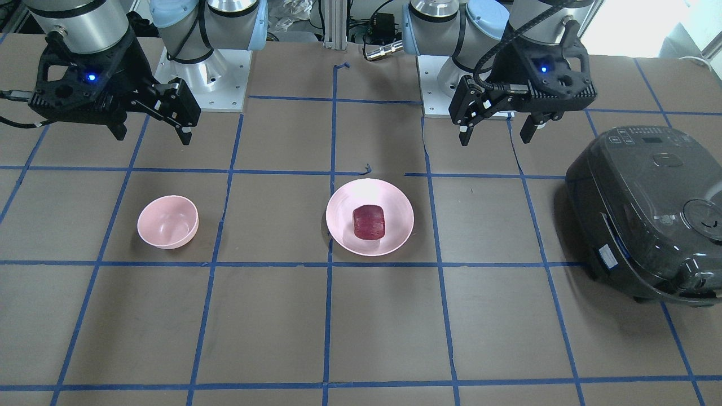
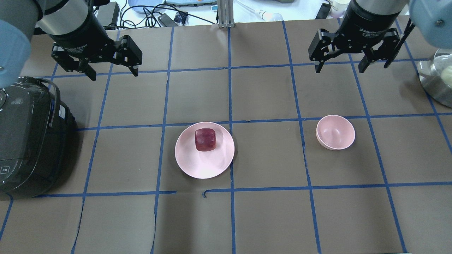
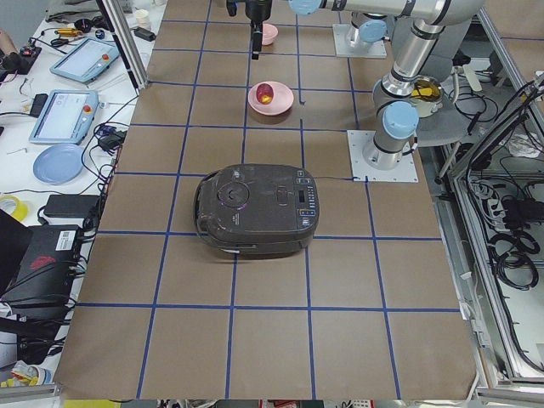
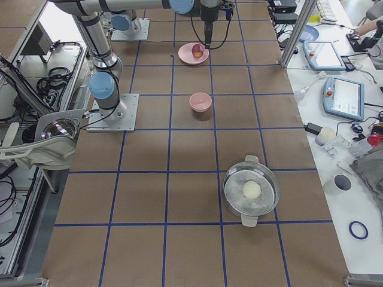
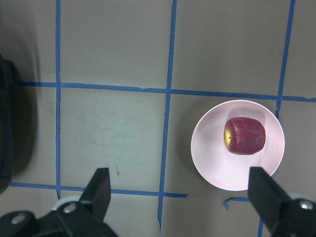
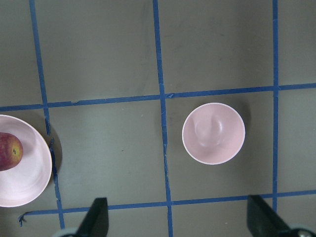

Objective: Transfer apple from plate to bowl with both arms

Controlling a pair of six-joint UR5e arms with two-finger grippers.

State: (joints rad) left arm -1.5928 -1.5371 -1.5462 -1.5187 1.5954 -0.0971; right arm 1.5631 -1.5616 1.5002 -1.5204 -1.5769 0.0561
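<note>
Weighing what could go wrong, we judge the apple (image 2: 205,139) itself to be the main hazard: it is blocky yet rounded, so fingers closing off its middle could roll it or shove it across the shallow plate (image 2: 204,165). The plate may also slide on the table (image 2: 268,218) if a fingertip lands on its rim. Since the task calls for both arms, a pass from one gripper to the other looks likely, and we think a mistimed release there would drop the fruit. The bowl (image 2: 348,139) is small and stands well apart from the plate on the right arm's side, so a high release could bounce the apple out. The rice cooker (image 2: 28,141) near the left arm is something an elbow could knock.

The left gripper (image 2: 113,72) hangs high above the table, fingers pointing down and jaws spread wide, holding nothing. The right gripper (image 2: 339,67) mirrors it, also spread and empty, with the bowl near the middle of its wrist view. The apple rests on the plate, untouched.
</note>
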